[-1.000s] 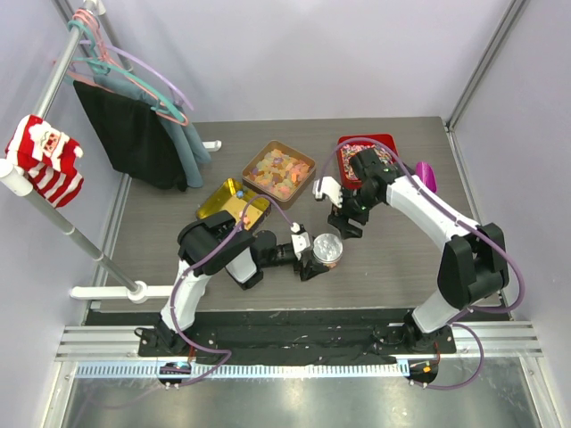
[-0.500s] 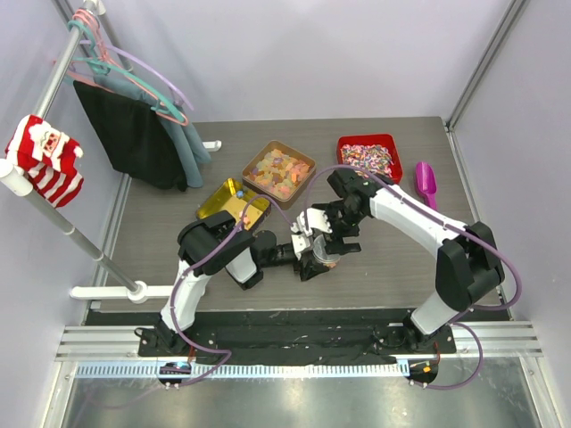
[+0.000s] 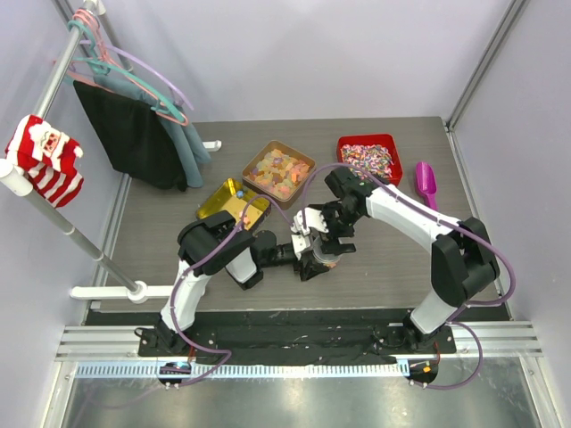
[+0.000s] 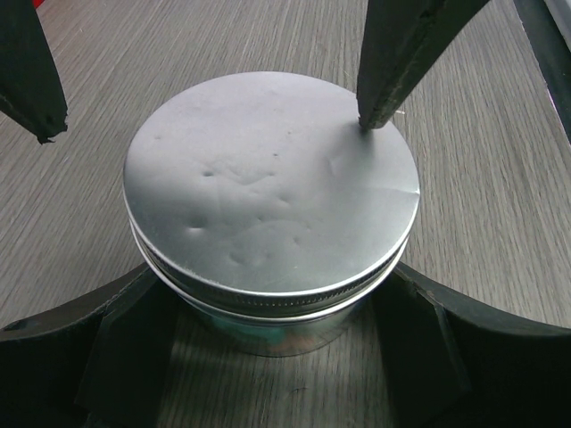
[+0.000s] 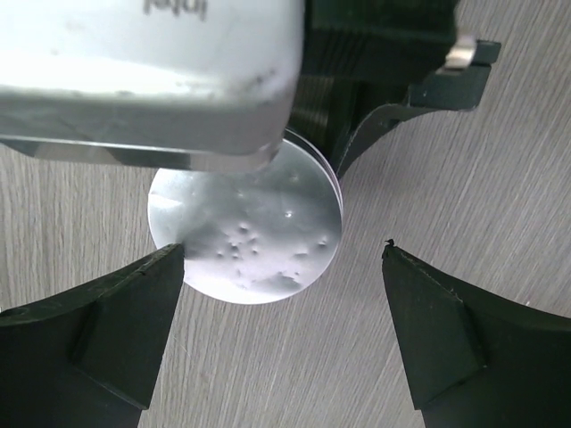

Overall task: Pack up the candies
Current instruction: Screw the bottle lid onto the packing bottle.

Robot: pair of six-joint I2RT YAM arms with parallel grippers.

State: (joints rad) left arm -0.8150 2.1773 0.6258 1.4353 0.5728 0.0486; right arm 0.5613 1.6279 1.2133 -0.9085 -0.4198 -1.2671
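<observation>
Two claws, one job: the left claw (image 4: pixel 272 343) is clamped round the jar (image 4: pixel 268 308) to pin it on the table (image 3: pixel 401 259). The right claw (image 5: pixel 281 252) hangs wide open astride the lid (image 4: pixel 268 187), probably to twist it. The candies (image 3: pixel 367 158) sit in the red tray (image 3: pixel 340 156), close together.

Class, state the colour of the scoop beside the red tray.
The scoop is magenta; the top external view shows it best.

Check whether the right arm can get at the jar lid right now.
Probably yes. The right gripper hangs over the lid with jaws open, nothing lies between, and the left gripper clamps the jar from the sides, below the rim.
</observation>
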